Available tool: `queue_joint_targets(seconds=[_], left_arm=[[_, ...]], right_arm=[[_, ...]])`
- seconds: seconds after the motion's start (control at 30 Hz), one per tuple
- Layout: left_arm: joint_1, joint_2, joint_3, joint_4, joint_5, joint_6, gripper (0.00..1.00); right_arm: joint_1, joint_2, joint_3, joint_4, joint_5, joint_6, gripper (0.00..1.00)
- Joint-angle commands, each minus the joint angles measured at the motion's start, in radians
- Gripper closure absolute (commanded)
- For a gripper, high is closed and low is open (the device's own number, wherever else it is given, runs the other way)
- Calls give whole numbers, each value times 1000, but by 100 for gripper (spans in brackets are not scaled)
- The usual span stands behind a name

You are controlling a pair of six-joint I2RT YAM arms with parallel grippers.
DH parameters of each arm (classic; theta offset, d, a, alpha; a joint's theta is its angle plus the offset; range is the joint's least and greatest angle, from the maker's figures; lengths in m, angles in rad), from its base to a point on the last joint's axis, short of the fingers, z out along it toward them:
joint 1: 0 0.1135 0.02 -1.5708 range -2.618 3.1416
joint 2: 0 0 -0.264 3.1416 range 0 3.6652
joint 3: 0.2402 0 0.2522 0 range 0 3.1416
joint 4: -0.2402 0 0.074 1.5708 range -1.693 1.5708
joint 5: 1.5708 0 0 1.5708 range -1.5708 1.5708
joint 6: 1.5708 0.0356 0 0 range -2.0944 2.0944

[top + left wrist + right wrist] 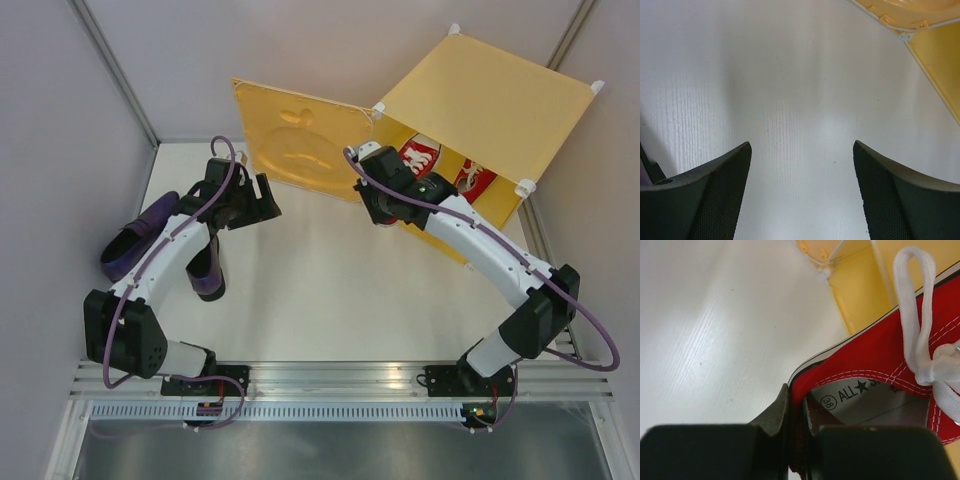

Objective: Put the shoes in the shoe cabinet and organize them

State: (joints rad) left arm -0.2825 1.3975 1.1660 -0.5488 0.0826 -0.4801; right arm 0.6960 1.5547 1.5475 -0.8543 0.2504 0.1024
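The yellow-orange shoe cabinet (490,100) stands at the back right with its apple-embossed door (300,140) swung open to the left. My right gripper (800,401) is shut on the heel-side wall of a red sneaker (880,350), one finger inside the shoe and one outside; its white laces (915,315) hang at the right. Seen from above, that red sneaker (425,155) sits at the cabinet's opening beside my right gripper (398,168), with a second red sneaker (475,180) to its right. My left gripper (801,145) hangs open above bare table.
Two dark purple loafers lie at the left of the table, one (140,235) near the side wall and one (205,272) under my left forearm. My left gripper (255,200) sits just before the open door. The door's lower corner (905,12) shows ahead of it.
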Motion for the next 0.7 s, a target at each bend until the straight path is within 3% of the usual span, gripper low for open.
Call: queue_joint_targets(seconds=[0.0,0.33,0.67], left_arm=[[6,1,3,0,16,15,14],[14,-9,1,0,19,9,14],[16,-11,1,1,26,8,14]], right_arm=[[-73,21,82,38,27,-142,98],[-228,99,105,116,-19,-239,96],[-274,154,112,124,85,-237,69]])
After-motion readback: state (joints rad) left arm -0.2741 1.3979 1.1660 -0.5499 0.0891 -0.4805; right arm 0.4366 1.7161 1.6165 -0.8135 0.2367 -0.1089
